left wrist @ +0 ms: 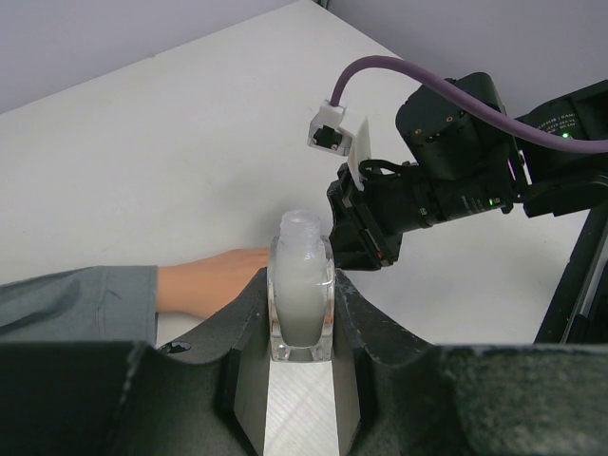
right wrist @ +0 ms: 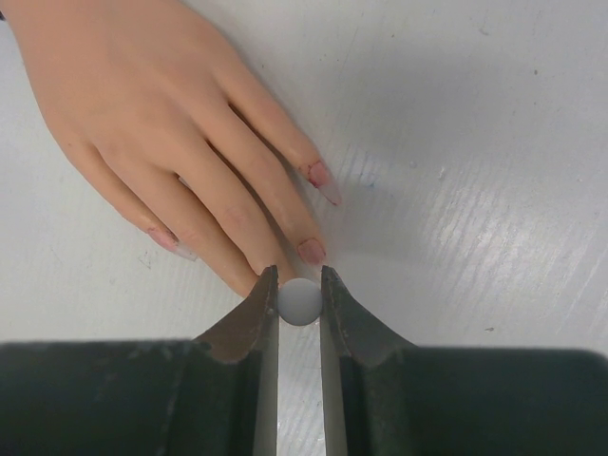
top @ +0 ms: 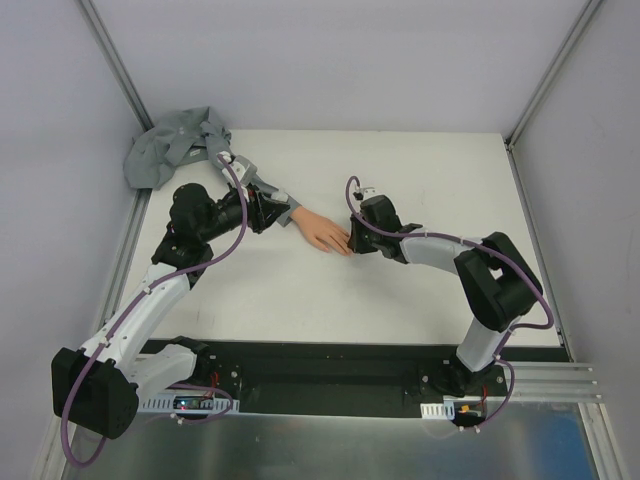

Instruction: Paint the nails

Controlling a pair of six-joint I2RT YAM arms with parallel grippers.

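A peach mannequin hand [top: 322,230] lies palm down on the white table, coming out of a grey sleeve [top: 175,150]. My left gripper [top: 268,212] is beside the wrist, shut on a small open bottle of whitish fluid [left wrist: 301,304], held upright. My right gripper [top: 352,238] is at the fingertips, shut on a small round grey-white cap [right wrist: 300,301], seen end-on. In the right wrist view, pinkish nails show on the fingers [right wrist: 312,252], and the cap hides one fingertip just above the jaws. No brush tip shows.
The sleeve's loose end is bunched in the far left corner [top: 160,155]. Grey walls enclose the table on the left, back and right. A black rail [top: 330,375] with both arm bases runs along the near edge.
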